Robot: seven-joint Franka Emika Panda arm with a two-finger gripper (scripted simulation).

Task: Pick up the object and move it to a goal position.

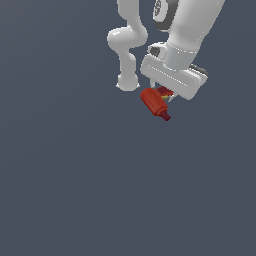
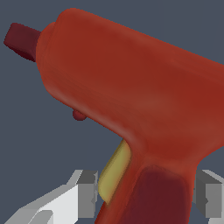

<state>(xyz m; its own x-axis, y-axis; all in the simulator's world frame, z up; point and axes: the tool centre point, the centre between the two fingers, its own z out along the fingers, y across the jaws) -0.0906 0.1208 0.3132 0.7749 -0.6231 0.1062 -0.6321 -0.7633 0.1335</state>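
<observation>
Exterior view: white Panda arm [image 1: 187,35] is reaching down, its tool [image 1: 165,96] gripping the red drill [image 1: 153,102] by the handle, the dark nozzle pointing down toward the exterior view's right above the grey tabletop [image 1: 75,190]. Wrist view: the drill [image 2: 135,96] is filling the frame, its handle sitting clamped between the two grey fingers [image 2: 87,192], yellow trigger beside one.

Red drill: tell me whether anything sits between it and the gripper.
Nothing visible does. In the wrist view the gripper has a finger on each side of the red drill, at its handle, with no other thing between them. The exterior view shows only the rest of the white arm and the plain dark surface around them.
</observation>
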